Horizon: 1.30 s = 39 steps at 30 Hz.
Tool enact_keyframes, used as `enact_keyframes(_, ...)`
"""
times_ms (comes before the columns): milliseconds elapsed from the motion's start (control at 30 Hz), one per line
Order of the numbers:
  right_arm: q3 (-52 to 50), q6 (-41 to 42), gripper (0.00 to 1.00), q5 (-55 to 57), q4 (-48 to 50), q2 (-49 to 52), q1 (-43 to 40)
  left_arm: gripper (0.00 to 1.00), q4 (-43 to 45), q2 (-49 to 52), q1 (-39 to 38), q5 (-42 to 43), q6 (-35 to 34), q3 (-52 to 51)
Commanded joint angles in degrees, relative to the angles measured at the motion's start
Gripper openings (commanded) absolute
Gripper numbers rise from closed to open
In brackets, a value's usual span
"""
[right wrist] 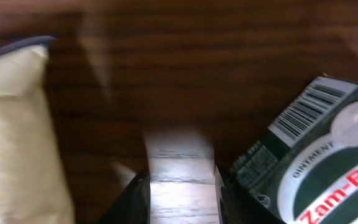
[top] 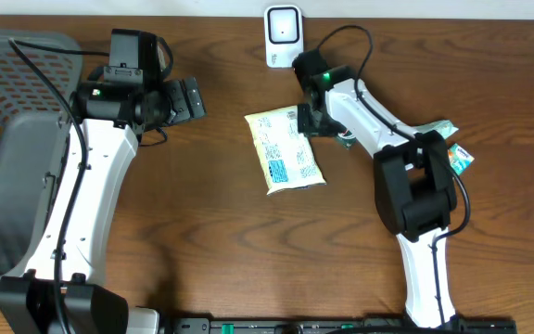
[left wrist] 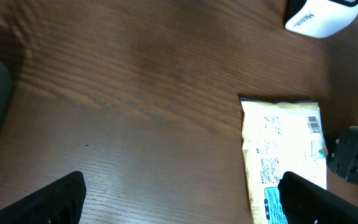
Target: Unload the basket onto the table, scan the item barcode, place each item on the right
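cream packet, brown woodgrain table

Two white robot arms on one wooden counter: left arm, right arm. One white barcode scanner, top centre. One pale yellow packet, centre. One grey mesh basket, far left. One green ointment box, right; small packs beside it too hidden to count.

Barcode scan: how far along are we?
Done: nothing visible; the cream packet lies flat on the table, away from the white scanner. In hand: the right tool sits beside the packet's edge, jaws parted, gripping nothing; the left tool is open, idle. Left: grasp an item, lift it, show its barcode to the scanner.
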Motion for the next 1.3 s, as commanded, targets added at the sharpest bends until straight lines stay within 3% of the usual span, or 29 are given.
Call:
enact_keyframes(0,0.0,0.9,0.29,2.4,-1.0,-0.1,-0.5,0.98,-0.1,0.4,0.0,0.5,0.2,0.4)
enact_keyframes(400,0.0,0.8,0.27,10.6,-11.6,-0.2,-2.7,0.98,-0.1,0.4,0.0,0.5,0.2,0.4)
enact_keyframes(567,0.0,-0.6,0.18,7.2,-13.0,-0.9,-3.8,0.98,-0.1,0.4,0.0,0.5,0.2,0.4)
enact_keyframes(700,0.1,-6.3,0.2,0.9,-12.3,-3.4,-3.8,0.98,-0.1,0.4,0.0,0.5,0.2,0.4)
enact_keyframes(833,0.1,-12.2,0.32,-4.9,-12.8,-8.2,-4.7,0.98,-0.1,0.4,0.0,0.5,0.2,0.4)
enact_keyframes(967,0.1,-13.5,0.57,-4.9,-14.0,-10.8,-7.4,0.98,-0.1,0.4,0.0,0.5,0.2,0.4)
enact_keyframes(1067,0.0,-14.1,0.68,-4.5,-14.7,-10.7,-10.2,0.98,-0.1,0.4,0.0,0.5,0.1,0.4)
enact_keyframes(1267,-1.5,-17.3,0.75,-4.5,-14.5,-9.6,-14.5,0.98,-0.1,0.4,0.0,0.5,0.2,0.4)
